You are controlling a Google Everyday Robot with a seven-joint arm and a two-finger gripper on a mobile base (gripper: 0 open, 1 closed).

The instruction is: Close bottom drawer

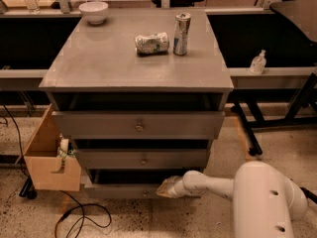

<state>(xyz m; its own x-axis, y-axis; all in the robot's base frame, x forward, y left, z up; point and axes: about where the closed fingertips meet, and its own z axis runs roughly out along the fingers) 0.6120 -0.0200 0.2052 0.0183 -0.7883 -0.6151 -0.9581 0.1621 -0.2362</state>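
Note:
The bottom drawer (119,191) is the lowest, narrowest grey front of the cabinet, near the floor, standing a little out from the cabinet body with a dark gap above it. Its knob is just left of my gripper. My gripper (166,188) sits at the end of the white arm (213,185), against the right part of that drawer's front. Above it are the middle drawer (143,158) and the top drawer (138,125), each with a small round knob.
On the cabinet top (99,63) stand a white bowl (93,11), a crushed can (151,42) and an upright can (182,27). A cardboard box (49,155) stands at the cabinet's left. A cable (81,217) lies on the floor. A sanitiser bottle (257,62) stands on the right.

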